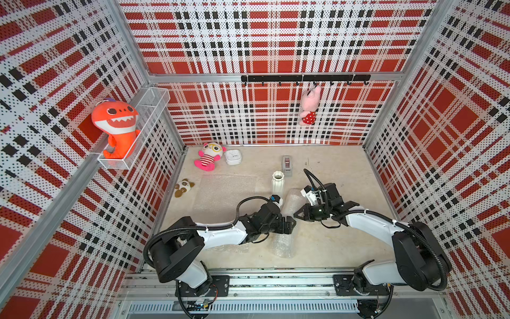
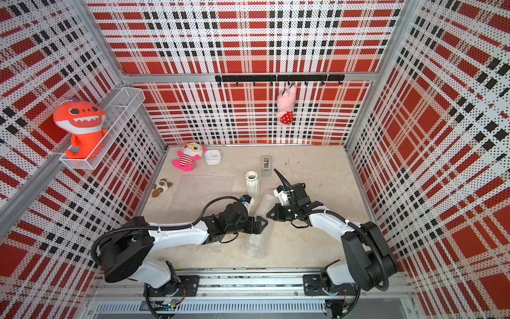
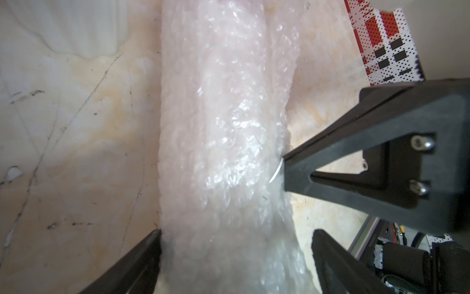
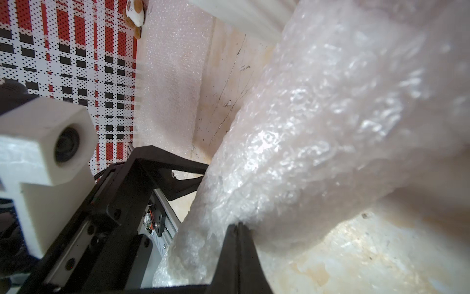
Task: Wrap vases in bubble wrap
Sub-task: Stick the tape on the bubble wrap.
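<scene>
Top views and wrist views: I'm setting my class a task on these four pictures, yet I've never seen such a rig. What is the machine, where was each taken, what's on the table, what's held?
Two robot arms stand at the table's near edge, each ending in a two-fingered gripper. Two pictures look down from overhead, side by side; the close-ups come from cameras on the wrists. On the table: an upright white vase, a flat bubble wrap sheet, a grey tape dispenser, a white box, a pink plush doll, a small brown and white plush, and a rolled bubble wrap bundle between the grippers. Its contents don't show. The left gripper has its jaws spread, one each side of the bundle. The right gripper is shut, its tip against the bundle.
</scene>
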Robot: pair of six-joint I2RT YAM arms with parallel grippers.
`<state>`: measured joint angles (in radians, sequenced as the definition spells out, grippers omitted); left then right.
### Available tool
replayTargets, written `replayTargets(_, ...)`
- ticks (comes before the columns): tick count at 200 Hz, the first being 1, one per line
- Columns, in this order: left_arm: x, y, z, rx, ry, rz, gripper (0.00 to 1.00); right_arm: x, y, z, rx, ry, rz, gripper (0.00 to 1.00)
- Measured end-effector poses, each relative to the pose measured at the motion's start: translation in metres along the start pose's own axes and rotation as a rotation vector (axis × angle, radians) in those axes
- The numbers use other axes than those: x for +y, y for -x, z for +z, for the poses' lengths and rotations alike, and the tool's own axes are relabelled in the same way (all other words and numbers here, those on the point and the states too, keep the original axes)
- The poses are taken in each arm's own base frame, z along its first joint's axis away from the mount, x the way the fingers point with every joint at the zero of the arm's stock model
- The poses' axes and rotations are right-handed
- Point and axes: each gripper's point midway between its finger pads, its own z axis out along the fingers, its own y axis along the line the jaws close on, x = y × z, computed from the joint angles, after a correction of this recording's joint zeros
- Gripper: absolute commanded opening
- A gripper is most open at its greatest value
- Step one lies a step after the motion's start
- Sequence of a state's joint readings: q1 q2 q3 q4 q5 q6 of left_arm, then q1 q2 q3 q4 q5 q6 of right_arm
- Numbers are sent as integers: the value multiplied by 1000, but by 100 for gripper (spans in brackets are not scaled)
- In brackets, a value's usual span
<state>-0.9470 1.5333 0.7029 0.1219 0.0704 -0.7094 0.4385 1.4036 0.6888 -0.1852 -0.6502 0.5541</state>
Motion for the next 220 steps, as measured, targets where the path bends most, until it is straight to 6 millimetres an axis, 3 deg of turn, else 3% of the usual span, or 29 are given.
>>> replayTargets(73,6,-9,0,8,0,-6,73,9,5,-8,-30,7,-12,7)
replayTargets(110,7,-8,-2,-5,-18,-20,72,23,16,-6,-61,77,-7,7)
replayTargets(152,9,-8,-2,-5,-23,-34,72,7,14,11,-32,68,17,7)
replayTargets(220,9,-8,-3,-3,-28,-37,72,26,18,3,-67,142,16,11)
